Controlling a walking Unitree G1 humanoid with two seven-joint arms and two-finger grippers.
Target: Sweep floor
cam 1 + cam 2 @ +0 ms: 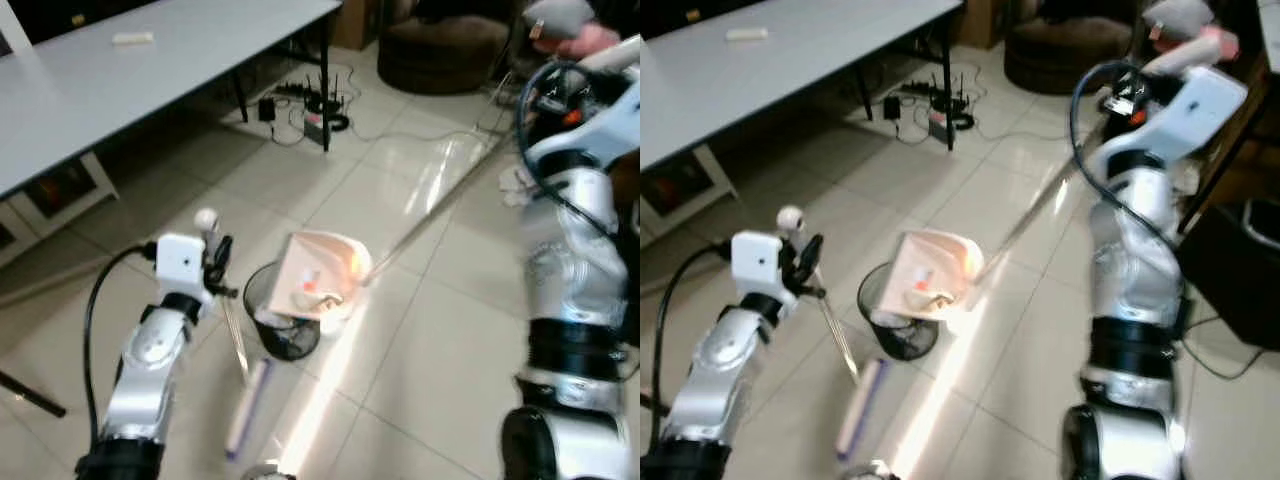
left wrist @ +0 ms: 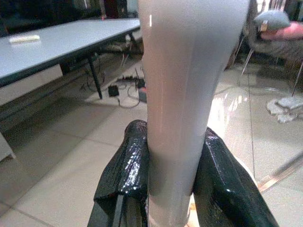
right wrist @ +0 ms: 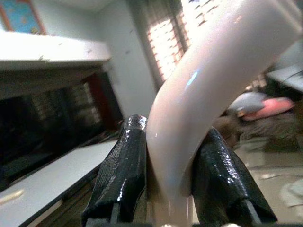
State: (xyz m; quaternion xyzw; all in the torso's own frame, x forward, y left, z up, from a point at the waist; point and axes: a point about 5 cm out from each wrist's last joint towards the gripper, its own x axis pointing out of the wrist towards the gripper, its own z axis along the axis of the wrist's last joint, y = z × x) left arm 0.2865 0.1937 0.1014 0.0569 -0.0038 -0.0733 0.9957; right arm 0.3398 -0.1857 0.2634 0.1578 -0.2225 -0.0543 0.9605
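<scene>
- Dustpan (image 1: 322, 272), pale and tipped over a black wire bin (image 1: 283, 318) on the tiled floor (image 1: 430, 340); its long metal handle (image 1: 440, 200) slants up and away toward our right side.
- Our right gripper (image 3: 168, 189) pinches the handle's curved white end between both fingers, right arm raised high with the elbow bent.
- Broom (image 1: 243, 405) rests head-down on the floor beside the bin, its thin pole (image 1: 232, 335) rising nearly upright.
- Our left gripper (image 2: 173, 189) clamps the broom's pale upper handle, forearm angled up.
- A grey bench (image 1: 150, 70) stands beyond.
</scene>
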